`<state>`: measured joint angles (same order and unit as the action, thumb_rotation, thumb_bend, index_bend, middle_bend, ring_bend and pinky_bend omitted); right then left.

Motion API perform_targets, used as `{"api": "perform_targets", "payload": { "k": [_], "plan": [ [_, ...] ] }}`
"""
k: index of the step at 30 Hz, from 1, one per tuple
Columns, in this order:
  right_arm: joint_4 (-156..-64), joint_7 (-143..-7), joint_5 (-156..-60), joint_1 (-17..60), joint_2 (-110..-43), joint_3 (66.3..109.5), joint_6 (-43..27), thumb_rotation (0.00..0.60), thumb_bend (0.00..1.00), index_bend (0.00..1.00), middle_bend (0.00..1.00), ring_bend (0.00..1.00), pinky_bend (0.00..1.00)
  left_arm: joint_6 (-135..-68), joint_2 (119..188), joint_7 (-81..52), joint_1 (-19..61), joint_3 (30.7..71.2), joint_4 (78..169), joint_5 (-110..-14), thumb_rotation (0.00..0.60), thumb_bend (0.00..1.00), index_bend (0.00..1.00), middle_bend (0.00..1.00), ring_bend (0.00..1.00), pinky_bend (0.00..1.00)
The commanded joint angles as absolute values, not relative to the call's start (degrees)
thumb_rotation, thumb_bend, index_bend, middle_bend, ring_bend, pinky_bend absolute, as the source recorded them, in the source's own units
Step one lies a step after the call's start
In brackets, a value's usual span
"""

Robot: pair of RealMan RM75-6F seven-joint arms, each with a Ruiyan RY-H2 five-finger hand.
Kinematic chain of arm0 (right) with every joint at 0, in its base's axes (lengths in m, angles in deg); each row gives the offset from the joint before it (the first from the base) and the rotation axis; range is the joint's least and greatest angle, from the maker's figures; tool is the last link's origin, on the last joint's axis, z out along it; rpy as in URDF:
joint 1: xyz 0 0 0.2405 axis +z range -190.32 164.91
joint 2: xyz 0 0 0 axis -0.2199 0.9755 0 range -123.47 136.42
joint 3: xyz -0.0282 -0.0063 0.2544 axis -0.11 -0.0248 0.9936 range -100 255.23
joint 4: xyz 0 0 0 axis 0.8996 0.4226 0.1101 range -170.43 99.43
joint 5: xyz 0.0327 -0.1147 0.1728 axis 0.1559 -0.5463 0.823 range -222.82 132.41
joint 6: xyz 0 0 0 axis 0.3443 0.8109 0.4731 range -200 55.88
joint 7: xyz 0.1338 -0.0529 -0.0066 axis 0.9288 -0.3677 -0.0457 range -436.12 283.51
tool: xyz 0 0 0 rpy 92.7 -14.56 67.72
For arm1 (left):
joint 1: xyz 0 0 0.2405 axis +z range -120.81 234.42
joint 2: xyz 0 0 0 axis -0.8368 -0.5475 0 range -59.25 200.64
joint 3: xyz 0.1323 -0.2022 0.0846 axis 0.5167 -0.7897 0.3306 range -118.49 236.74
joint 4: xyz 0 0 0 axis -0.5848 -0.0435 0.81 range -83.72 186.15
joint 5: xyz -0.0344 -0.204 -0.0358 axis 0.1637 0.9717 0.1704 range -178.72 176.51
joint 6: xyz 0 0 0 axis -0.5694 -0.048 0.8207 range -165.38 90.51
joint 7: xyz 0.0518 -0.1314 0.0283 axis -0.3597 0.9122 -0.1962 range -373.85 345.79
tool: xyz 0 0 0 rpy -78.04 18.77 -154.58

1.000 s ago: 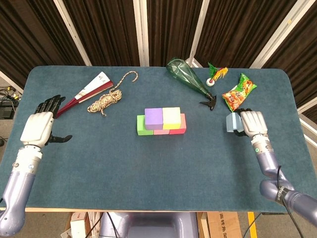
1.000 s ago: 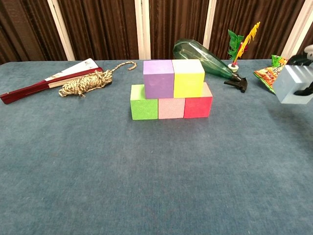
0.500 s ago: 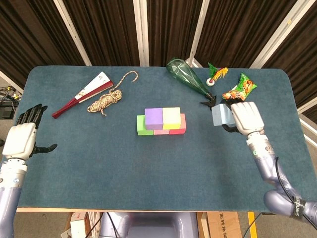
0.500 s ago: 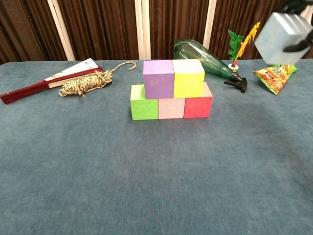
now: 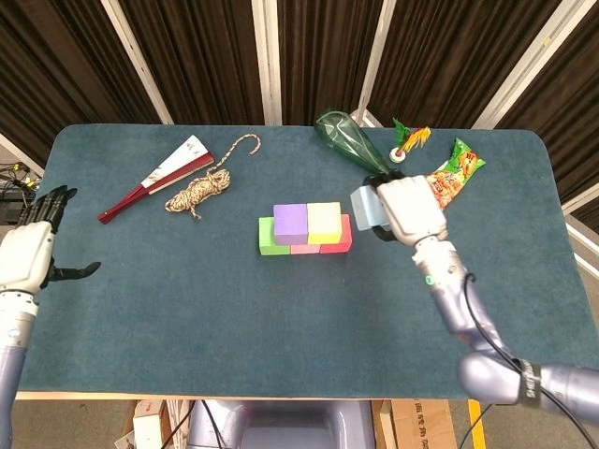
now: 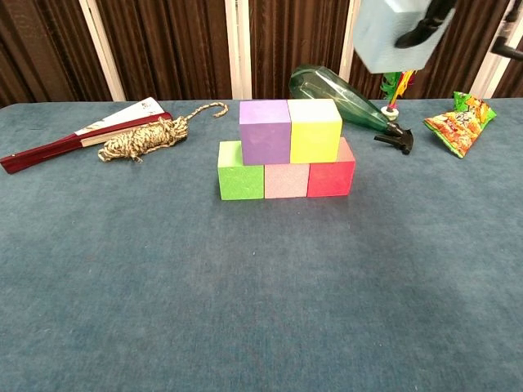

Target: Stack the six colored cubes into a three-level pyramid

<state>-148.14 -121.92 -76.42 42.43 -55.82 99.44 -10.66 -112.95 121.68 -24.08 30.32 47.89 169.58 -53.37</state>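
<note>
Right hand (image 5: 410, 210) carried blue cube (image 5: 367, 207) up and leftward from table's right side toward stack; left hand (image 5: 24, 254) pulled back to left edge. Left hand idle, fingers apart, holds nothing. Right hand grips blue cube, raised. Stack: green (image 6: 240, 170), pink (image 6: 286, 180), red (image 6: 331, 174) below; purple (image 6: 265, 131), yellow (image 6: 315, 129) above. Top slot, purple-yellow seam, lies left of and below cube. Beyond: bottle (image 5: 350, 143), snack bag (image 5: 452, 171).

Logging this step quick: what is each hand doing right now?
Left hand: open, holding nothing, at the table's left edge.
Right hand: holding the light blue cube in the air.
</note>
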Motion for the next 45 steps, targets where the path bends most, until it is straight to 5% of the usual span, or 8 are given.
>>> {"api": "perform_targets", "payload": {
  "k": [1, 17, 45],
  "plan": [
    [-147.7, -130.93, -65.59, 51.2, -61.35, 99.82, -5.62, 0.6, 0.35, 0.38, 0.51, 0.5, 0.55, -112.11, 120.73, -22.16, 30.92, 47.12, 168.92, -53.29, 0.6, 0.13, 0.0, 0.0, 0.02, 0.07],
    [-137.13, -139.56, -39.81, 64.97, -72.2, 104.56, 0.25, 0.6, 0.35, 0.39, 0.51, 0.5, 0.55, -107.53, 118.81, -16.84, 31.9, 45.62, 166.65, -52.28, 0.6, 0.13, 0.0, 0.0, 0.02, 0.07],
    [-124.29, -143.39, -31.31, 72.69, -81.37, 109.95, 1.25, 0.6, 0.35, 0.39, 0.51, 0.5, 0.55, -105.37, 120.43, -16.01, 31.84, 44.73, 162.61, -51.93, 0.6, 0.13, 0.0, 0.0, 0.02, 0.06]
  ]
}}
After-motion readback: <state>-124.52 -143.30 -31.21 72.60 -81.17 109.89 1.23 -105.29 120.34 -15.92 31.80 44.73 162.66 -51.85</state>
